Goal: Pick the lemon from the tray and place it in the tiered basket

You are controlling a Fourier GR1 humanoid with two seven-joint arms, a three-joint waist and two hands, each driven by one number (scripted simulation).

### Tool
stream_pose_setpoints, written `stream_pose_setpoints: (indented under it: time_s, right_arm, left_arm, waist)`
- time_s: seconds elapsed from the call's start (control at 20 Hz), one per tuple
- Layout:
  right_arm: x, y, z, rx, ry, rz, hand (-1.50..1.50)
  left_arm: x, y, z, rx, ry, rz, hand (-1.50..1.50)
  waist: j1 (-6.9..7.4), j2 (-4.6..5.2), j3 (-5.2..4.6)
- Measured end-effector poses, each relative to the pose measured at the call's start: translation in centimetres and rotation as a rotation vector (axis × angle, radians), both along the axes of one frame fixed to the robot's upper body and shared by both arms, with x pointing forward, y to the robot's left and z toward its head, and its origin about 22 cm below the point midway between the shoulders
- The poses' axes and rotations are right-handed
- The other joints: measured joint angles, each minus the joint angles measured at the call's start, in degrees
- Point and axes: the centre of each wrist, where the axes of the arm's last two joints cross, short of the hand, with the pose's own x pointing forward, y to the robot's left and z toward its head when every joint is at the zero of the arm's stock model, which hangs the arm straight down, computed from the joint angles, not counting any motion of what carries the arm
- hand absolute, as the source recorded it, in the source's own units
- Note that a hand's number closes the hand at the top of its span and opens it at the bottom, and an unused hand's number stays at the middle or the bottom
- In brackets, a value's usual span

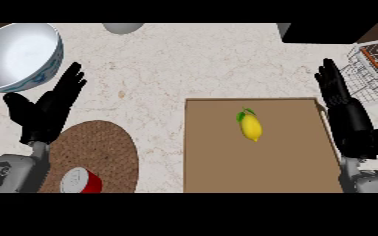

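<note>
The lemon (252, 126) lies untouched near the far edge of the tray (221, 170); both hands show straight, spread fingers holding nothing, so the right hand (347, 115), beside the tray's right edge, should descend over it and close along its length.

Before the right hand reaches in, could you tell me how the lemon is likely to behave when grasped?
The lemon lies loose on the flat tray, so a nudge would probably roll it. Its rounded, smooth-looking skin may slip between fingers. It looks small, likely light.
</note>
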Motion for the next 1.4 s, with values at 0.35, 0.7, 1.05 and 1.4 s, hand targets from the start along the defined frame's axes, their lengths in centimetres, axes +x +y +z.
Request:
stream_pose_setpoints:
  time_s: [0.35,0.7,1.05,1.4]
  right_arm:
    - [3.6,1.3,2.6,0.365,-0.127,0.263,1.5]
    - [5.6,0.6,-0.7,0.579,0.078,0.611,-1.5]
    - [7.2,-7.8,2.6,0.446,0.024,0.897,-1.5]
    - [7.1,-9.9,14.2,-0.162,-0.011,1.004,-1.5]
  left_arm:
    - [0.5,-2.6,0.9,0.011,-0.131,-0.001,0.0]
    - [0.4,-6.7,0.4,0.001,-0.19,-0.027,0.0]
    - [0.1,-8.8,-0.1,0.011,-0.203,-0.001,0.0]
    - [-0.1,-9.4,-0.6,0.017,-0.193,0.011,0.0]
  waist:
    - [0.48,0.85,1.12]
    - [1.55,1.61,0.77]
    - [0.49,1.3,0.5]
    - [-0.29,0.74,0.37]
